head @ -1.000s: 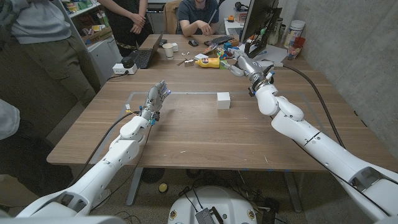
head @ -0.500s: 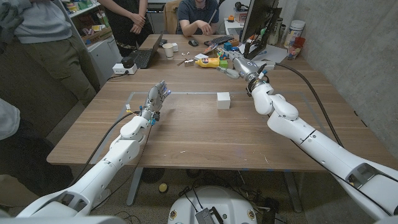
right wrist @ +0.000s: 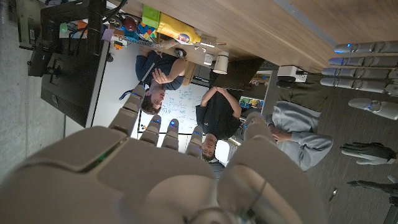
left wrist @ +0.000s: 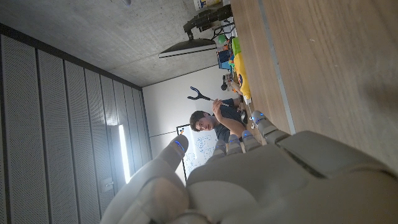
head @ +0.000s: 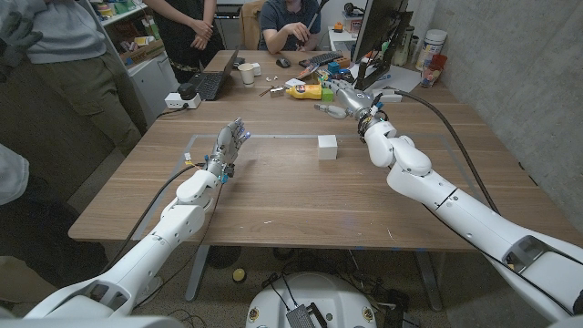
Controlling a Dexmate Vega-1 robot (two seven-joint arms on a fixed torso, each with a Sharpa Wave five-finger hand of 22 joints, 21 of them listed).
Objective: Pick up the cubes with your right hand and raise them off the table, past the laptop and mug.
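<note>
A white cube (head: 327, 147) sits on the wooden table (head: 291, 196) just right of its middle. My right hand (head: 344, 102) hovers beyond the cube and slightly to its right, close to the clutter at the far edge. It holds nothing, and in the right wrist view its fingers (right wrist: 163, 132) are spread. The left hand (head: 229, 144) stands upright to the left of the cube, well apart from it, fingers up and empty. Its palm (left wrist: 261, 180) shows in the left wrist view.
An open laptop (head: 214, 80) and a white mug (head: 247, 74) stand at the far left of the table. A yellow bottle (head: 305, 91), small clutter and a monitor (head: 378, 32) are near my right hand. People are behind the table.
My right hand and forearm have swung leftward along the far side of the table, closer to the line of the cube. The left hand and the cube have not moved.
</note>
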